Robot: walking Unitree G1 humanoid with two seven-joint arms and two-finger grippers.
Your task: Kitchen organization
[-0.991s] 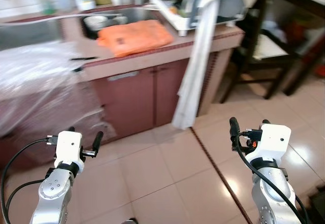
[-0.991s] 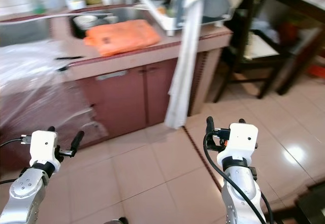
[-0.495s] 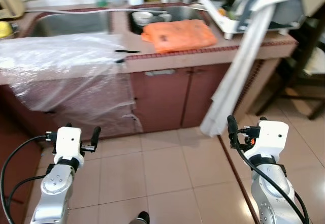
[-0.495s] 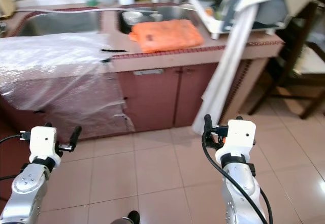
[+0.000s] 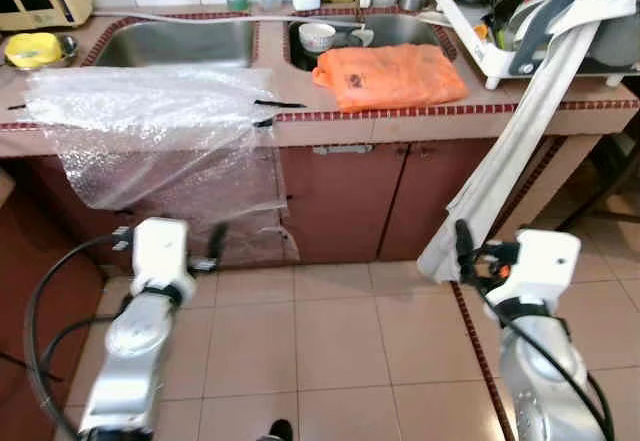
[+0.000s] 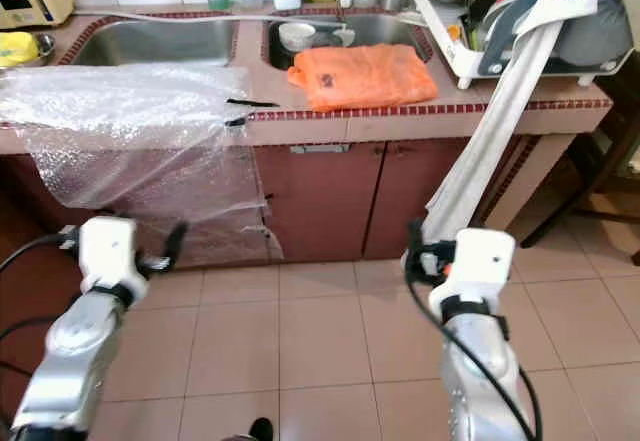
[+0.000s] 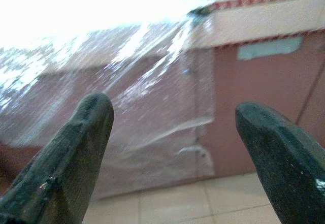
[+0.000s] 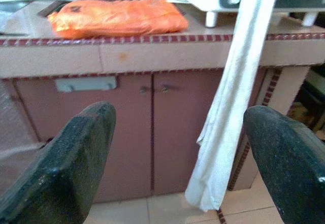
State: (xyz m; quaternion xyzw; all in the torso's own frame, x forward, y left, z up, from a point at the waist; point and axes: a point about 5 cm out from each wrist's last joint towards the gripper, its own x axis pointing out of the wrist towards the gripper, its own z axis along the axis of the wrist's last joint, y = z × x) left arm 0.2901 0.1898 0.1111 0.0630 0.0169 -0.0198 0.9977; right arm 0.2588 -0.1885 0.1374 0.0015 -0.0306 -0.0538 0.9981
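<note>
The long tiled counter (image 5: 420, 121) with its red-brown cabinet doors runs across the scene ahead of the robot, beyond a stretch of tiled floor (image 5: 330, 351), and everything the tidying concerns lies on it, up and forward of both arms. A wide sheet of clear bubble wrap (image 5: 160, 131) drapes over the counter's left part and hangs down the cabinet front, straight ahead of the left tool (image 7: 170, 132), whose two black fingers stand spread apart with nothing between them. A long white cloth (image 5: 510, 151) hangs slantwise from the white dish rack (image 5: 500, 56) at the counter's right end, its lower end just ahead of the right tool (image 8: 177, 153), which is likewise spread and empty. The flat orange plastic bag (image 5: 400, 73) lies on the counter's edge in front of the right-hand sink (image 5: 385, 29), its long axis along the counter, between the arms but judged nearer the right one. A small white bowl (image 5: 318, 37) sits in that sink.
</note>
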